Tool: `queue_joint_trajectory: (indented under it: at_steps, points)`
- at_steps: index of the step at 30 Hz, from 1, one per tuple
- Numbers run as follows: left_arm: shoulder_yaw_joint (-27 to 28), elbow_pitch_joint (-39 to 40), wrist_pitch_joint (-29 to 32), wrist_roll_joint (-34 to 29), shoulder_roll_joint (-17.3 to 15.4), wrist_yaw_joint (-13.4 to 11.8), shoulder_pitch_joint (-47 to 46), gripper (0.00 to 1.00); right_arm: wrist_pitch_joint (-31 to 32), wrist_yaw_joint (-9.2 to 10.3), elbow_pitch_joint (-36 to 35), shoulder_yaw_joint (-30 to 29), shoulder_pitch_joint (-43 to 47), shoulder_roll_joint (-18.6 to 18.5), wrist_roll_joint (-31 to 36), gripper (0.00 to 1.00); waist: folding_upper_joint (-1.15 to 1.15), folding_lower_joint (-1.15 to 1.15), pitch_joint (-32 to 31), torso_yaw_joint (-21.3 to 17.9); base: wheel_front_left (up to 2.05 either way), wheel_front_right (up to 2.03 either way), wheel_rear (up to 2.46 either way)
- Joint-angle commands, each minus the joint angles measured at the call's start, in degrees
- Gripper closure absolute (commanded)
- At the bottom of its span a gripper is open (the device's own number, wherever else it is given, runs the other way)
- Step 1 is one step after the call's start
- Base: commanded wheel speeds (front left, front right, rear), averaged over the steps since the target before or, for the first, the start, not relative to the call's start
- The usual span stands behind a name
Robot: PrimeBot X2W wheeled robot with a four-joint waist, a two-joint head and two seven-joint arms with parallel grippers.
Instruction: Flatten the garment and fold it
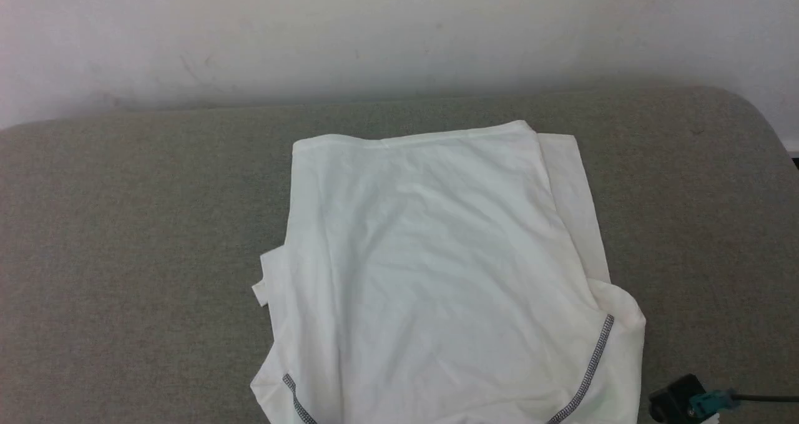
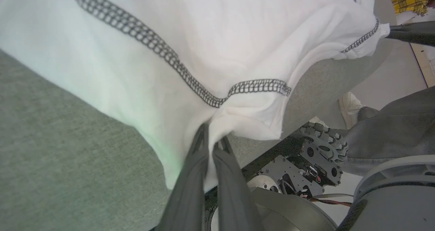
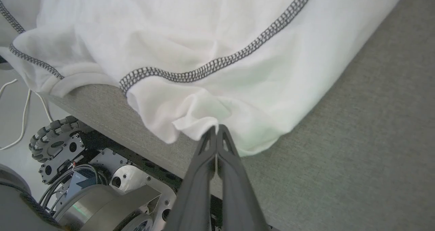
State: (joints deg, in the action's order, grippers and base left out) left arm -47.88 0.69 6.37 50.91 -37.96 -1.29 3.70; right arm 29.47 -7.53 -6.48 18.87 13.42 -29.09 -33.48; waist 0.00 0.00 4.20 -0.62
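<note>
The left gripper (image 2: 213, 135) is shut tight on a bit of the shirt (image 2: 217, 37). It holds it in the middle of the left wrist view, just under the spot where two dark zigzag seams (image 2: 159, 50) meet. The right gripper (image 3: 216, 130) is shut tight too, on a small fold at the shirt's edge, low in the middle of the right wrist view. In the left wrist view the held edge hangs a little over the side of the grey cushion (image 1: 125, 255).

In the head view the shirt lies spread over the middle and bottom of the frame. A white strip, maybe a sleeve, peeks out from under its right side.

At the lower right of the left wrist view are a wheel (image 2: 323, 146) and a white shoe (image 2: 350, 105). A pale wall (image 1: 374, 30) runs along the top of the head view.
</note>
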Motion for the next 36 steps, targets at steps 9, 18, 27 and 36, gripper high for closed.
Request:
queue_joint_trajectory:
  at_steps: [9,18,27,36]
  points:
    - [3.43,6.63,1.21,5.59,-2.47,-3.20,3.03,0.00,2.11,0.04,-2.35,-5.80,1.79,1.35,-4.17,0.00,0.00,0.00,-1.80,0.49,0.00,0.00,0.00]
    - [14.28,22.09,-2.93,10.37,-9.83,-11.13,7.15,0.00,5.43,0.04,-13.21,-20.21,4.56,8.20,-6.22,0.00,0.00,0.00,-2.64,0.74,0.00,0.00,0.00]
    - [25.79,21.79,-21.17,-5.65,-1.25,-20.92,5.13,0.00,-14.81,0.04,-16.61,-27.50,-0.14,19.36,12.70,0.00,0.00,0.00,-2.33,0.94,0.00,0.00,0.00]
    - [33.40,18.57,-21.35,-27.25,16.92,-17.60,7.26,0.00,-32.71,0.04,-10.35,-26.94,-0.36,25.67,27.31,0.00,0.00,0.00,-1.80,0.69,0.00,0.00,0.00]
